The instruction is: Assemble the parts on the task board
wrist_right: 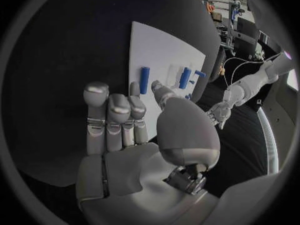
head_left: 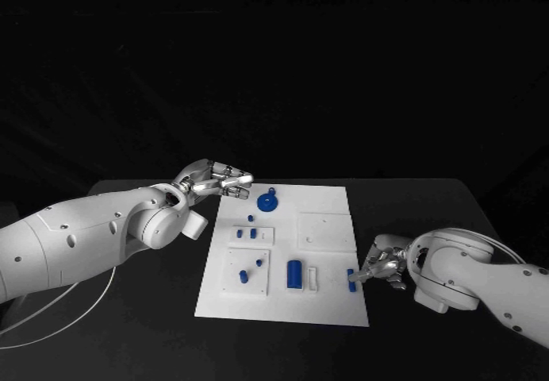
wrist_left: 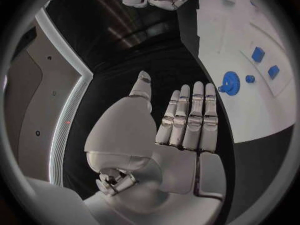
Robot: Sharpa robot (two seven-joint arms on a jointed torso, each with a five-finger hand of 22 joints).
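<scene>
The white task board [head_left: 326, 309] lies in the middle of the black table. A blue gear [head_left: 266, 202] sits near its far left corner, and my left hand [head_left: 215, 178] hovers just left of it, off the board, holding nothing. In the left wrist view its fingers [wrist_left: 187, 117] are straight and side by side, with the gear [wrist_left: 230, 82] beyond them. My right hand [head_left: 383, 266] is at the board's right edge beside a short blue bar [head_left: 351, 279]. The right wrist view shows that bar [wrist_right: 144, 80] just past the extended fingertips [wrist_right: 133, 90], not gripped.
More blue parts stand on the board: a long block [head_left: 294, 273], a peg [head_left: 243, 276], a small stud [head_left: 251, 217] and two small pieces [head_left: 239, 233] in a raised plate. A plain white square plate [head_left: 324, 230] occupies the far right. A white cable [head_left: 69, 305] runs under my left arm.
</scene>
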